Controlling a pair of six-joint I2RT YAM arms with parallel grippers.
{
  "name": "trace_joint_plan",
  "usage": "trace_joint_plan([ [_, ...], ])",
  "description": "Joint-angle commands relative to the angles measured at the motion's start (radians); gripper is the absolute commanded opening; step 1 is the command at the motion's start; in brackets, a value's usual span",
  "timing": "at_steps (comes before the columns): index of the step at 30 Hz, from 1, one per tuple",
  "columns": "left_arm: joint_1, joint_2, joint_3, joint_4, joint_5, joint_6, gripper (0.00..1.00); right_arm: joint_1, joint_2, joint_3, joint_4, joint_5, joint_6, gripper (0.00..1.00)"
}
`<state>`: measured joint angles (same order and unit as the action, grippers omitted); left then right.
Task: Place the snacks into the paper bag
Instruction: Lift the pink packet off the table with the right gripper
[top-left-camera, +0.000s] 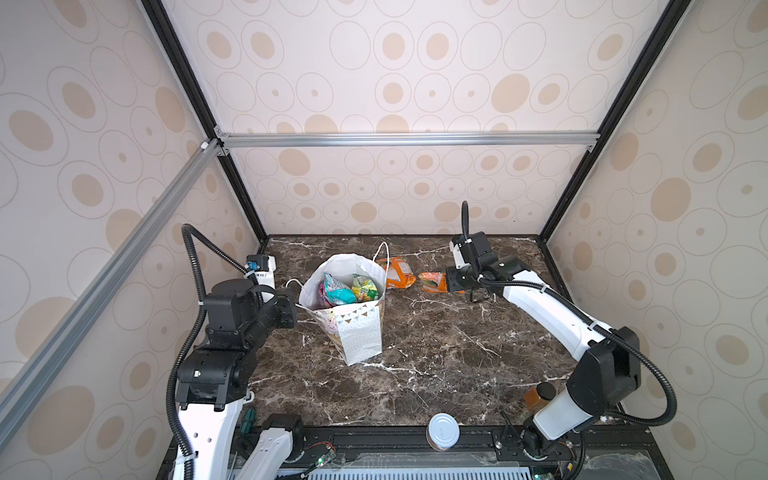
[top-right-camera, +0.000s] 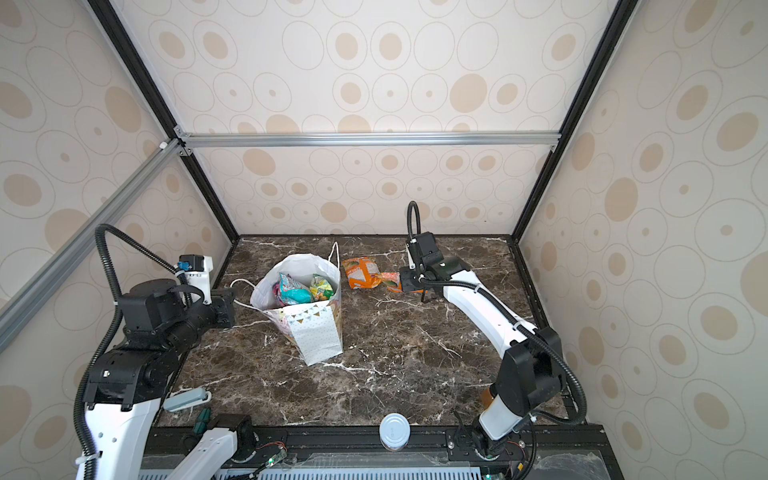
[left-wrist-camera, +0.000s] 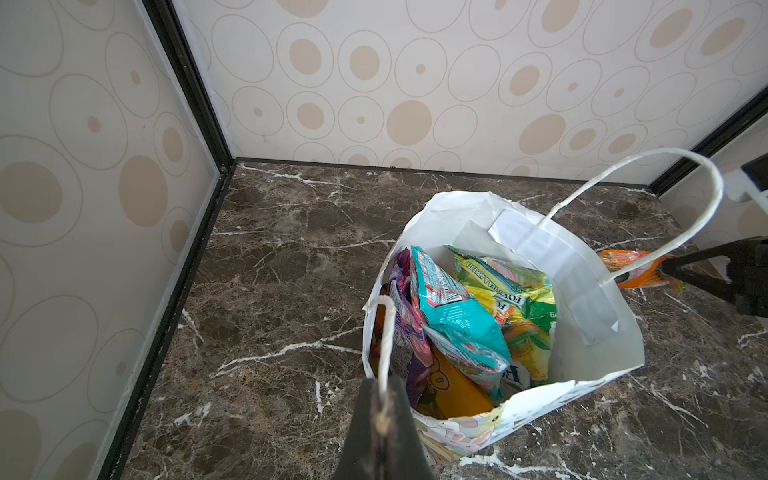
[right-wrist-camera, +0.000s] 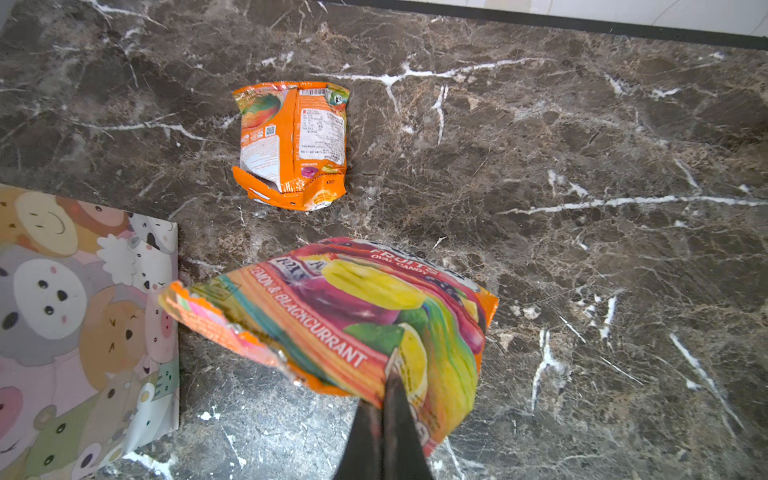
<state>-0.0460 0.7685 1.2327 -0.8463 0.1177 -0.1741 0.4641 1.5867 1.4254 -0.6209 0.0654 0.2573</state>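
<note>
Where the left claw (left-wrist-camera: 380, 415) meets the bag, we see its jaws pressed together on the near cord handle (left-wrist-camera: 386, 332), pinching the loop just above the rim. From there the paper bag (left-wrist-camera: 598, 357) stands open and upright, left of centre on the far half of the surface (right-wrist-camera: 582, 166). Inside it we find a teal packet (left-wrist-camera: 453, 320) on top, a green-and-yellow packet (left-wrist-camera: 515, 299) beside it on the right, and a purple packet (left-wrist-camera: 405, 332) against the left wall. The bag's other handle arches up over the far rim.

The right claw (right-wrist-camera: 388, 386) is closed on one edge of a fruit-candy packet (right-wrist-camera: 353, 307), orange-bordered with pictured fruit. The packet tilts, and we cannot tell whether it is clear of the surface. In both top views it sits to the right of the bag, just left of that claw. Further left, an orange packet (right-wrist-camera: 291, 141) lies flat, label side up, close by the bag's far right corner.

At the near edge stand a silver-lidded can (top-left-camera: 443, 430) and, to its right, an amber bottle (top-left-camera: 538, 395), partly hidden by the right arm.
</note>
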Motion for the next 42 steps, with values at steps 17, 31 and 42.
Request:
trace_joint_plan([
  [17, 0.001, -0.018, 0.035, 0.057, -0.006, 0.015, 0.0, -0.006, -0.128, 0.01, 0.015, -0.054, 0.008, 0.0],
  [31, 0.001, -0.023, 0.016, 0.071, -0.009, 0.013, 0.0, -0.004, -0.26, 0.045, -0.003, -0.233, -0.031, 0.0],
  [42, 0.001, -0.024, 0.019, 0.07, -0.008, 0.013, 0.0, 0.1, -0.306, 0.212, -0.112, -0.23, -0.098, 0.0],
])
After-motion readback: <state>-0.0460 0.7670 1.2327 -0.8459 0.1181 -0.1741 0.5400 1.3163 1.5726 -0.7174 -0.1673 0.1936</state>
